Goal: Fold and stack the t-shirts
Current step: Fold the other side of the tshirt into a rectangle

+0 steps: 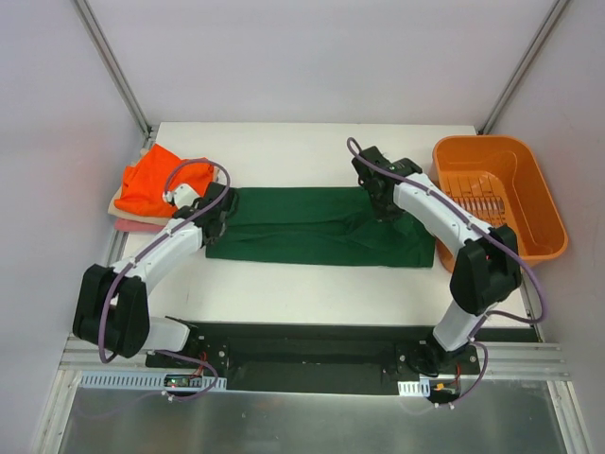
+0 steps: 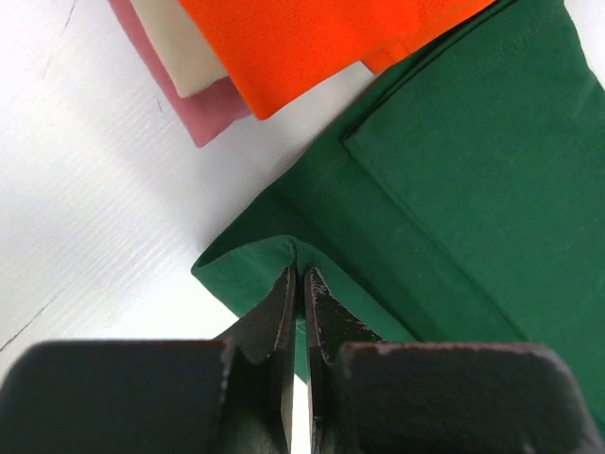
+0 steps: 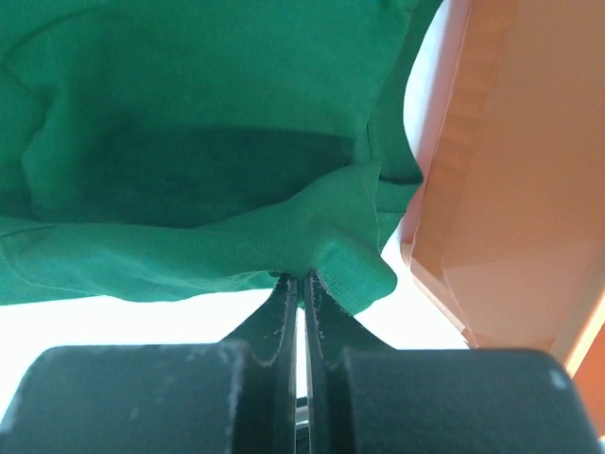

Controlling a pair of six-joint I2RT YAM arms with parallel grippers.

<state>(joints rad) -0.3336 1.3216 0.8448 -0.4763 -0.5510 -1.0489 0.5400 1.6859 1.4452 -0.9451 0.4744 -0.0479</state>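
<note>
The dark green t-shirt [image 1: 317, 227] lies as a long folded band across the middle of the table. My left gripper [image 1: 216, 210] is shut on its left edge; the left wrist view shows the cloth [image 2: 454, 180] pinched at the fingertips [image 2: 285, 284]. My right gripper [image 1: 383, 201] is shut on its right part; the right wrist view shows a green fold [image 3: 189, 142] gripped and lifted off the table. The orange t-shirt [image 1: 151, 180] lies folded on the cream [image 2: 180, 47] and pink [image 2: 203, 109] shirts at the far left.
The orange plastic basket [image 1: 496, 194] stands at the right edge of the table, close to my right gripper, and fills the right side of the right wrist view [image 3: 520, 170]. Bare white table [image 1: 312, 151] lies behind and in front of the green shirt.
</note>
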